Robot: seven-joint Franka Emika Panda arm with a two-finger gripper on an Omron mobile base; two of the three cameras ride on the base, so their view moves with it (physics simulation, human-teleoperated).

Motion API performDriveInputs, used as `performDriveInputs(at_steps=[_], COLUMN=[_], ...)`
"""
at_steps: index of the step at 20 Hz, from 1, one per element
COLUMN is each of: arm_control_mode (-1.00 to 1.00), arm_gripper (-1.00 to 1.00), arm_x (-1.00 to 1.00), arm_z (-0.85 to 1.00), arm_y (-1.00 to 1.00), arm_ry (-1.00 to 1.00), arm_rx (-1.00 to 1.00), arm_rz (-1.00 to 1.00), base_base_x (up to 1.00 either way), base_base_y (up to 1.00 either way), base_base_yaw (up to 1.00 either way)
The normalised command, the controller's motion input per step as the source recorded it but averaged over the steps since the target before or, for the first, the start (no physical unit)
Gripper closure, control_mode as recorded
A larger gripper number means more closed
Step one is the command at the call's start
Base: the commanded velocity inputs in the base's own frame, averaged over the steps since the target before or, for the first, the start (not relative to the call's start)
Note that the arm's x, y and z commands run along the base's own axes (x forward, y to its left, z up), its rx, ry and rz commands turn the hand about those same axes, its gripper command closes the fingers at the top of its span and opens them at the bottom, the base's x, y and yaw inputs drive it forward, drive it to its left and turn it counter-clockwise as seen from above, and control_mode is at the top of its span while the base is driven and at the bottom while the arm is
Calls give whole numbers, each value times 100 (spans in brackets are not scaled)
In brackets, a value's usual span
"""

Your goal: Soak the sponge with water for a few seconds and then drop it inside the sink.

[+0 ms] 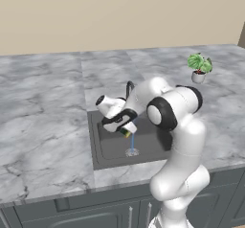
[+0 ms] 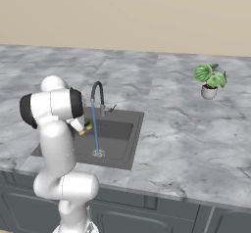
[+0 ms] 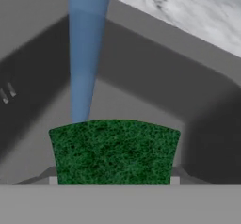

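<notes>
Sponge [image 3: 113,151] sits clamped in the gripper [image 1: 128,129], held over the sink [image 1: 109,150] right beside the water [image 1: 132,142]. The hand view alone gives the close look: the sponge's rough dark green face lies low in the picture, and the blue stream drops to the left part of its top edge, with the basin's dark walls behind and a strip of marble counter [image 3: 188,6] at upper right. From the left base view the arm covers most of the faucet, and the sponge shows as a small green and yellow bit at the gripper's tip. The right base view shows the whole curved faucet [image 2: 97,96], the stream running to the drain, and a plant [image 2: 209,80] well apart on the counter.
</notes>
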Motion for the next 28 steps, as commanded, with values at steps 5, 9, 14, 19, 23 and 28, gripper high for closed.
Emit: performDriveInputs(at_steps=[5, 9, 14, 19, 23, 28], arm_control_mode=[-100, -100, -100, -100, -100, -100], arm_gripper=[100, 100, 100, 100, 100, 100], arm_x=[-25, -25, -2, -2, -1, -9], arm_z=[23, 20, 47, 52, 26, 1], arm_y=[27, 26, 18, 21, 12, 0], arm_ry=[0, 3, 18, 31, 30, 16], arm_rx=[1, 7, 7, 2, 4, 6], arm_rz=[23, 28, 33, 31, 33, 30], base_base_x=[0, 0, 0, 0, 0, 0], base_base_y=[0, 0, 0, 0, 0, 0], base_base_yaw=[0, 0, 0, 0, 0, 0])
